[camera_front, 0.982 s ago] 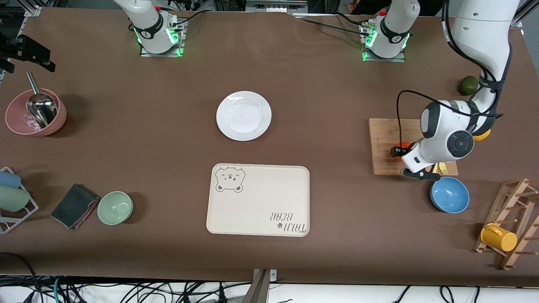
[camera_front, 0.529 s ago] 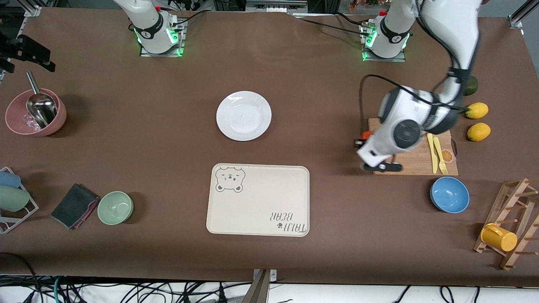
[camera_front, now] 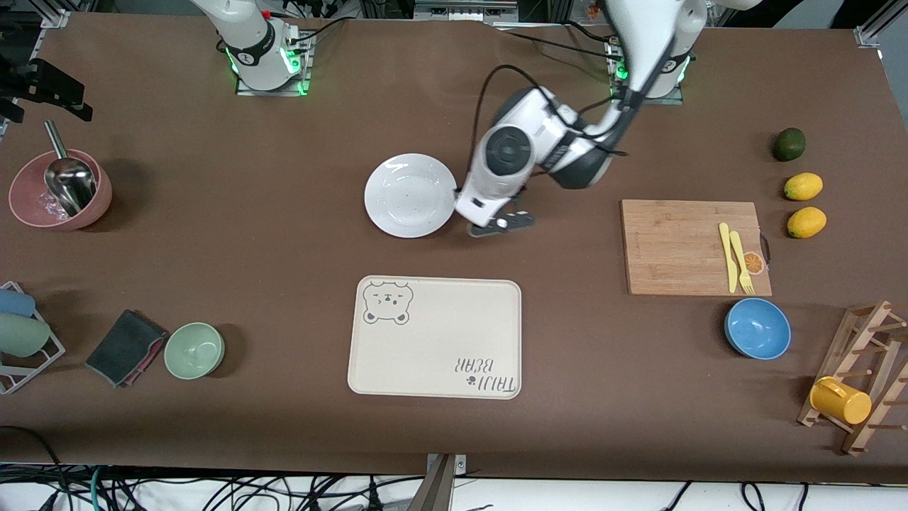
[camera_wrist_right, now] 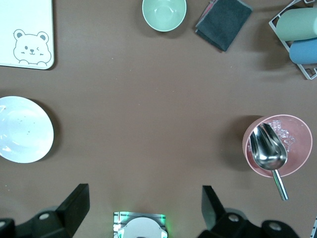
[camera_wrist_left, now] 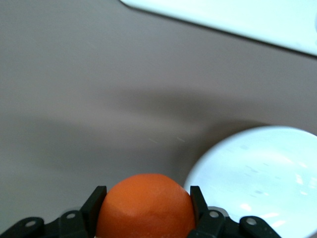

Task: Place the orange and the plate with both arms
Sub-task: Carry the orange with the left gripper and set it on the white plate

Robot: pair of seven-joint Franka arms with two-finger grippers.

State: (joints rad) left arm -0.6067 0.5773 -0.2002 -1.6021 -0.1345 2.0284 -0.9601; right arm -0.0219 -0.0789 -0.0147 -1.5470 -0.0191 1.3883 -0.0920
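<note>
The orange (camera_wrist_left: 146, 210) sits between the black fingers (camera_wrist_left: 97, 201) of my left gripper (camera_wrist_left: 146, 197), which is shut on it. In the front view the left arm's hand (camera_front: 496, 160) hides the fruit but not the jaws. It hangs over the table just beside the rim of the white plate (camera_front: 410, 194), on the side toward the left arm's end. The plate (camera_wrist_left: 262, 178) shows close beside the orange in the left wrist view. My right gripper (camera_wrist_right: 142, 203) is open and holds nothing, high over its own base, and waits there. The plate (camera_wrist_right: 22, 130) shows below it.
The cream bear tray (camera_front: 434, 337) lies nearer the front camera than the plate. A cutting board (camera_front: 674, 246) with yellow cutlery, a blue bowl (camera_front: 757, 328), two lemons (camera_front: 803, 187) and a mug rack (camera_front: 862, 376) are toward the left arm's end. A green bowl (camera_front: 194, 350) and a pink bowl (camera_front: 28, 202) are toward the right arm's end.
The left arm has swung from the cutting board toward the plate, carrying the orange with it. The right arm has not moved.
</note>
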